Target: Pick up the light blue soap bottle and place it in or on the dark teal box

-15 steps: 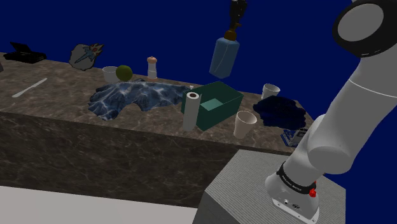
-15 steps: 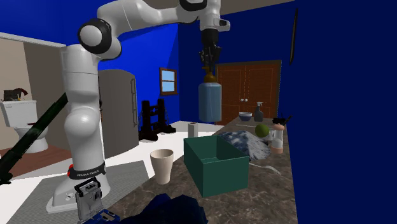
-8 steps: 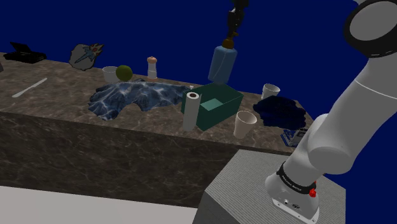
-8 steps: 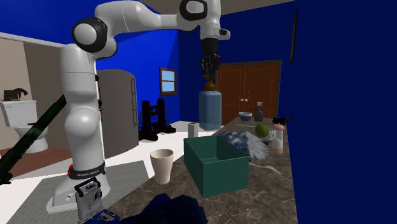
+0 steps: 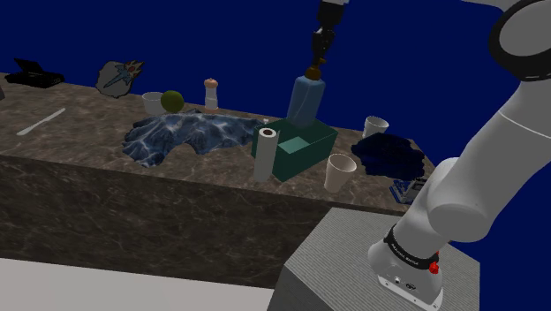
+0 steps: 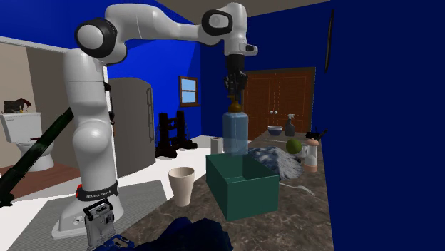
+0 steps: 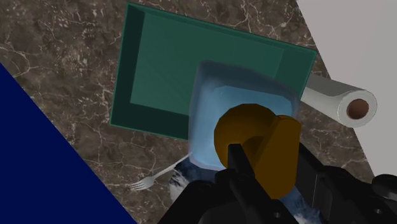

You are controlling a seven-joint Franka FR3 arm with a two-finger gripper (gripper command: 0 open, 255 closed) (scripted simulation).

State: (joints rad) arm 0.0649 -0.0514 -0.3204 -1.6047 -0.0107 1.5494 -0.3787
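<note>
Blue soap bottle (image 5: 301,99), one, in pinch of gripper (image 5: 315,62); one teal box (image 5: 297,157); two cups (image 5: 340,172) (image 5: 375,126)

This is a room in a home, kitchen-like, built around a long counter (image 6: 303,221) with a brown marbled top. On the counter lie household things: a paper towel roll (image 5: 265,152), pale cups (image 5: 339,172), a fork (image 7: 153,180), a bowl (image 5: 154,102) beside a round green fruit (image 5: 171,101), a small shaker (image 5: 211,93) and a spray bottle (image 6: 290,126) at its far end. A light blue soap bottle (image 5: 302,99) with a brown pump top stands over the counter. Beyond the counter's far end are wooden double doors (image 6: 282,100) in deep blue walls (image 6: 371,107). Off the counter's side stand a grey refrigerator (image 6: 132,135), a small framed window (image 6: 189,90) and, farther off, a white toilet (image 6: 16,132).
</note>
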